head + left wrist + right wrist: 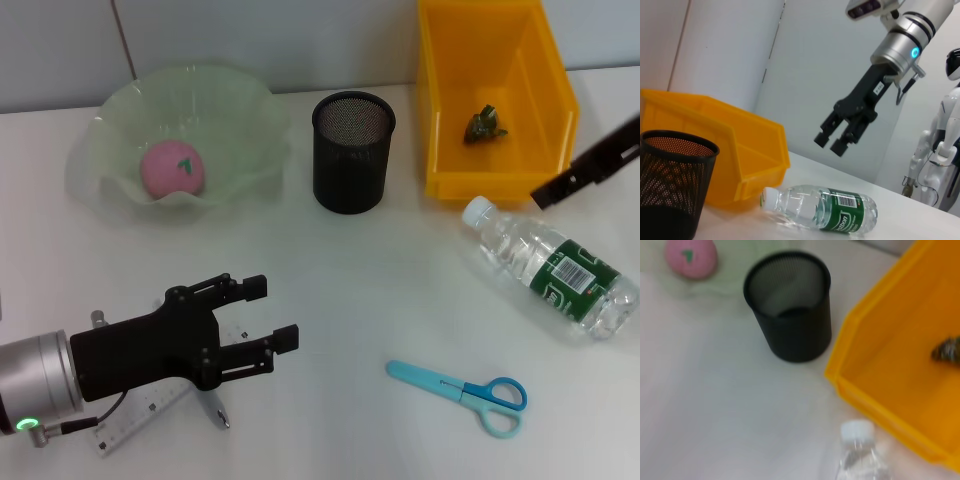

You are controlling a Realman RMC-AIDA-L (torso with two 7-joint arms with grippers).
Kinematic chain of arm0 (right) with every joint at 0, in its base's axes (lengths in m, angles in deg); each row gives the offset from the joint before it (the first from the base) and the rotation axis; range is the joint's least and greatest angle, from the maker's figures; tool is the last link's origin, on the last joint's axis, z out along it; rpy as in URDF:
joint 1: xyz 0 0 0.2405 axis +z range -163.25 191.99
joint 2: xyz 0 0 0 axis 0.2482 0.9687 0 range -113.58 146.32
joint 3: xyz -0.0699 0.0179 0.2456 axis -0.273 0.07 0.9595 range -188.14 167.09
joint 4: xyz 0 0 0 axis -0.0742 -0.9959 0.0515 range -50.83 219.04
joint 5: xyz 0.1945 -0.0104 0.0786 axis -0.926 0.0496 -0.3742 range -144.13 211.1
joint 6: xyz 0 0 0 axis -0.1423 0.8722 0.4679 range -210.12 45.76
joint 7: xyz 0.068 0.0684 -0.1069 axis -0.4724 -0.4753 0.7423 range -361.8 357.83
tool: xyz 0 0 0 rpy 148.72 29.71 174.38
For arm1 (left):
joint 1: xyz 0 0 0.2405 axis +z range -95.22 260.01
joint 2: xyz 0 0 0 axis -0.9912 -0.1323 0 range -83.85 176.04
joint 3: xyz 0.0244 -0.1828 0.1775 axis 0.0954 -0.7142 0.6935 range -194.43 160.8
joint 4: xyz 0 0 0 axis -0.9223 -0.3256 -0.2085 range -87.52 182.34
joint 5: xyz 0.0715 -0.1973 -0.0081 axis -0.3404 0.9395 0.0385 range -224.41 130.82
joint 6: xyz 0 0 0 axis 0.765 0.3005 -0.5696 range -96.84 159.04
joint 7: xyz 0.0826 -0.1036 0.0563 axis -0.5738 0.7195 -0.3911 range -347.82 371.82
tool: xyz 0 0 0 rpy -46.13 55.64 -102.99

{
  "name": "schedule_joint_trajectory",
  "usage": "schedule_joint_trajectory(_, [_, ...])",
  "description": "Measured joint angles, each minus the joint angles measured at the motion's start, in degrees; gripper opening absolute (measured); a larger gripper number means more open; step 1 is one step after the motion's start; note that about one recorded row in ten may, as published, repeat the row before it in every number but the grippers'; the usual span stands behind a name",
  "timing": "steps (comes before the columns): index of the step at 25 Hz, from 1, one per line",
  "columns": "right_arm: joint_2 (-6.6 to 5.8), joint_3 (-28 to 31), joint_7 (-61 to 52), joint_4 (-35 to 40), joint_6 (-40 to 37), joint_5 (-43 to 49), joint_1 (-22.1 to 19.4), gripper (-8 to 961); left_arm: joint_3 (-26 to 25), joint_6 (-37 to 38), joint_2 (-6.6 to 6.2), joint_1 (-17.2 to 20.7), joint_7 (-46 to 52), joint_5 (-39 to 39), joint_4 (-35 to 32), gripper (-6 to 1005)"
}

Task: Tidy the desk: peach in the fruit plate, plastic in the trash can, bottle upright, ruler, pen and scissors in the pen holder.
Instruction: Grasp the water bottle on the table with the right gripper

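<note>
**Bottle down, scissors loose**

On the table (330,290) our yellow bin (495,95) holds the plastic (485,124), the plate (180,135) the peach (172,168). The bottle (555,268) lies near the right edge. Our left gripper (272,315), fingers apart and empty, hovers over the ruler (140,420) at the front left corner. Our right gripper (836,140), fingers wide apart, hangs above the bottle. The scissors (462,392) lie front right.

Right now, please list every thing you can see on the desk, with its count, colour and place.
peach: 1, pink, in the plate
plate: 1, pale green, far left
pen holder: 1, black mesh, far centre, upright
bin: 1, yellow, far right
plastic: 1, dark green, crumpled in the bin
bottle: 1, clear with green label, on its side, right
scissors: 1, blue, near right
ruler: 1, clear, near left, partly under the left gripper
left gripper: open, above the ruler
right gripper: open, above the bottle
</note>
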State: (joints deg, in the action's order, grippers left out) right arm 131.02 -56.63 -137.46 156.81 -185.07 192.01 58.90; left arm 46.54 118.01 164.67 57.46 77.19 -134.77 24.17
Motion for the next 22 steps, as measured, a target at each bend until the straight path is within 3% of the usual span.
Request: schedule_joint_trajectory(22, [-0.57, -3.28, 0.48, -10.33, 2.76, 5.29, -0.35, 771, 0.01, 0.01, -0.03, -0.48, 0.82, 0.1, -0.31, 804])
